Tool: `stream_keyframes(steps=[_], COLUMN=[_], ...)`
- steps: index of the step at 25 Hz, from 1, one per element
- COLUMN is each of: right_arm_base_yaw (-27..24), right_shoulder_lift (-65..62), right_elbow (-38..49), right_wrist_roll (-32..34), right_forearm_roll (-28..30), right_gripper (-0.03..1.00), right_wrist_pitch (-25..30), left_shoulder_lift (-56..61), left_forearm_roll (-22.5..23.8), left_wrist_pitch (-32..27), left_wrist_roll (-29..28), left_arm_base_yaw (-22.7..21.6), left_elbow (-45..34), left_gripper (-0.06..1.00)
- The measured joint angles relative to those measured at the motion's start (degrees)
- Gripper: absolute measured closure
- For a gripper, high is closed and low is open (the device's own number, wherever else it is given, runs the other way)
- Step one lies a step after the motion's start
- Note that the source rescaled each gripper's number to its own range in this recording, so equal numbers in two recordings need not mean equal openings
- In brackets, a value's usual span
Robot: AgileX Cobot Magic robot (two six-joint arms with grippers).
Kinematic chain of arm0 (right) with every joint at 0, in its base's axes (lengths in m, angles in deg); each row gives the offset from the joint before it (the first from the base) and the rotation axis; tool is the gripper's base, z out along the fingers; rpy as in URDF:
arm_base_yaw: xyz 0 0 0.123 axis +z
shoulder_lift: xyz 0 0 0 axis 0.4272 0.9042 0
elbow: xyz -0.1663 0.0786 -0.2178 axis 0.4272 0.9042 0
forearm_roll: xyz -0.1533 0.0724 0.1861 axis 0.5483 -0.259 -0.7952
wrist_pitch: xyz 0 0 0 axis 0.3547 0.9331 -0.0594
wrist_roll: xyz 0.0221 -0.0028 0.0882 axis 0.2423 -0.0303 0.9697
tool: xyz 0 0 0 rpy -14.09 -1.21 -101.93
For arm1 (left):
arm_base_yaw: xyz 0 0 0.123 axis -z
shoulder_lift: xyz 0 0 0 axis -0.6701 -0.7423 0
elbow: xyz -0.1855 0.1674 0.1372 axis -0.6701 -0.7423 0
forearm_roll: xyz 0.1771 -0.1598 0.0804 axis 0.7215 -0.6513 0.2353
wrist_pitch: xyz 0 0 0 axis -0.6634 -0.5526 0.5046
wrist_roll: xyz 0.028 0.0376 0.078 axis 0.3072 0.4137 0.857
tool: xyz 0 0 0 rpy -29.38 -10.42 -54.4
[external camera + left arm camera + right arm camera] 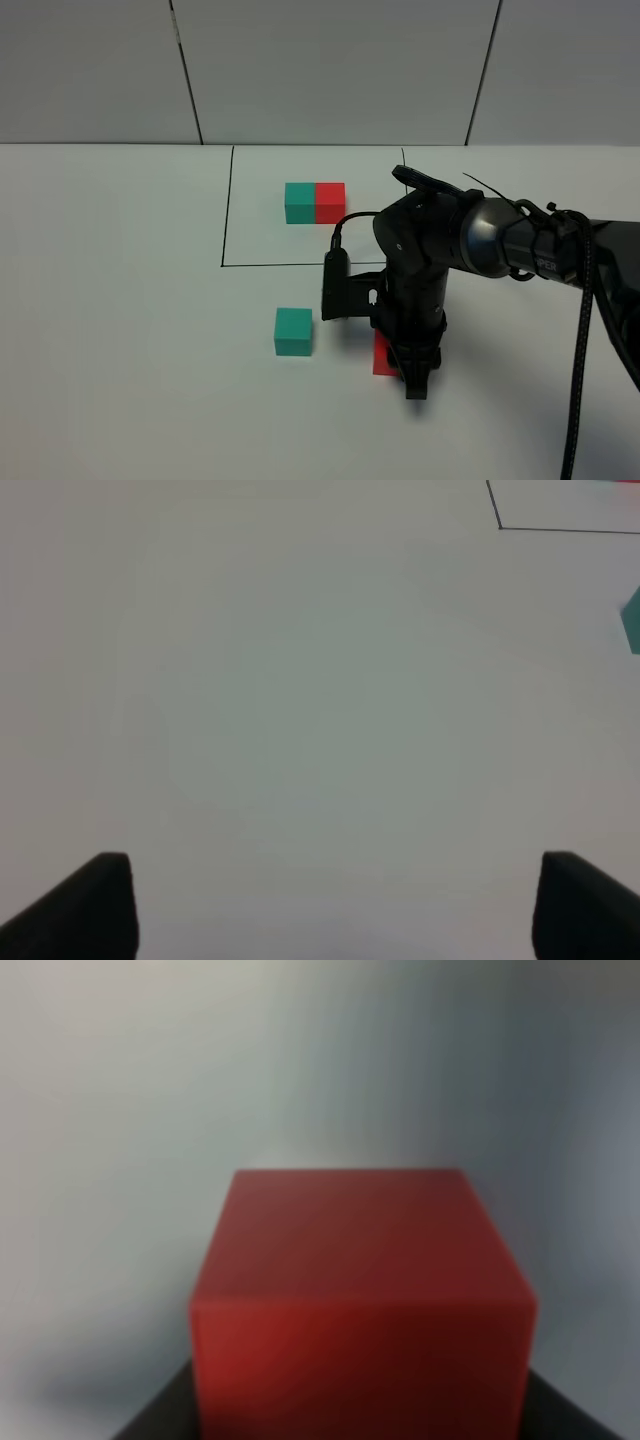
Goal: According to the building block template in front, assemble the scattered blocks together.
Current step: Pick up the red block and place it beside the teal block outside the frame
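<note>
Right end effector (414, 385): pressed in on the red cube (381, 358). The right wrist view is filled by the cube's face, with dark finger edges at both lower flanks. Cannot tell whether the cube rests on the desk (120, 300) or sits just off it.
Left end effector (335, 905): spread wide, nothing between the fingers, bare desk below.

Positions: the red cube lies in front of the black outline (227, 210), toward the right side. The teal cube (293, 331) stands free on the desk to its left, apart from it and roughly level with it. The template (315, 202) sits inside the outline, teal left, red right, faces touching.

Handling (judgement): both cubes look small, light, rigid and matte, so there is little risk of crushing them. The flat parallel faces suit a centred pinch across two opposite sides, which should stop the cube twisting. The face meant to meet the teal cube should be free of fingers for a flush join. The teal cube is likely to skid if bumped.

Arm pose: the right arm (500, 240) reaches in from the right edge, wrist bent steeply down. Its end effector is near vertical over the red cube and hides most of it. The left arm is outside the high view.
</note>
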Motion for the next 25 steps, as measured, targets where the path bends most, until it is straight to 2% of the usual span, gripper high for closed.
stream_keyframes(steps=[17, 25], right_arm_base_yaw=[3.2, 3.4], right_shoulder_lift=[5.5, 6.3], right_elbow=[-10.8, -12.5], right_wrist_roll=[1.4, 1.4], right_forearm_roll=[0.9, 0.7], right_gripper=[0.97, 0.97], right_wrist_pitch=[5.7, 5.7], left_shoulder_lift=[0.0, 0.0], left_forearm_roll=[0.0, 0.0], left_wrist_pitch=[0.0, 0.0], left_wrist_roll=[0.0, 0.0], left_arm_base_yaw=[0.0, 0.0], left_elbow=[0.0, 0.0], left_gripper=[0.06, 0.06])
